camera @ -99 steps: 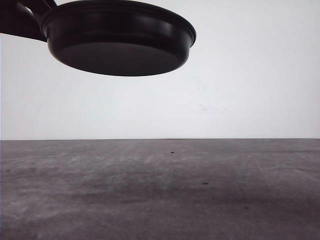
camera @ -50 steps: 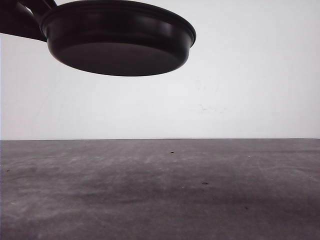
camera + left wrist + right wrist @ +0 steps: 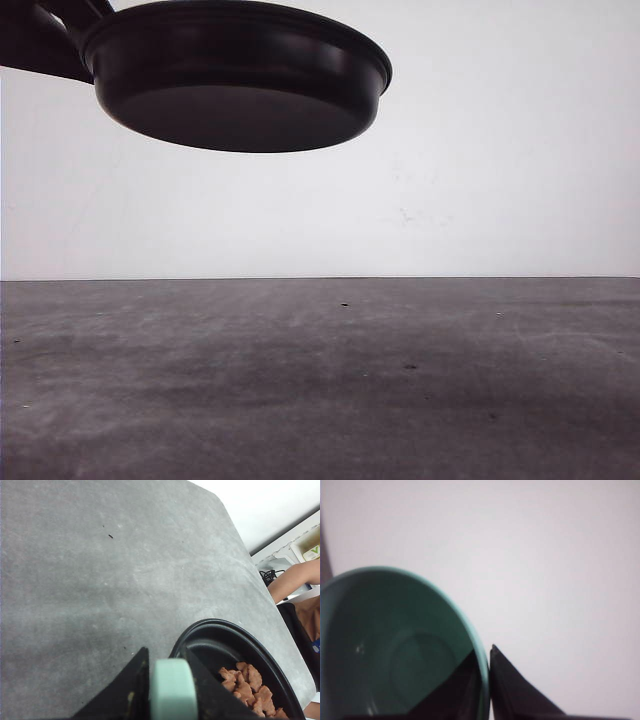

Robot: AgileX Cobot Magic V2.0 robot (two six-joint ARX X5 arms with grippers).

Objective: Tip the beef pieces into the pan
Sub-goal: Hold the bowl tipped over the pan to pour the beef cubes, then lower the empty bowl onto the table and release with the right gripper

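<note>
Left gripper pinching the pan handle aloft, beef pieces inside; right gripper pinching the empty bowl rim: tilting would spill them

so count-wise: one black pan, one heap of beef pieces in it (too clumped to count, roughly a dozen chunks showing), one teal bowl, one grey table

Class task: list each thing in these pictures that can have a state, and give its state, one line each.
Pan: held off the table, beef inside.
Beef: heaped in the pan.
Bowl: empty, rim pinched.
Left end effector: shut on the pan's handle.
Right end effector: shut on the bowl's rim.
</note>
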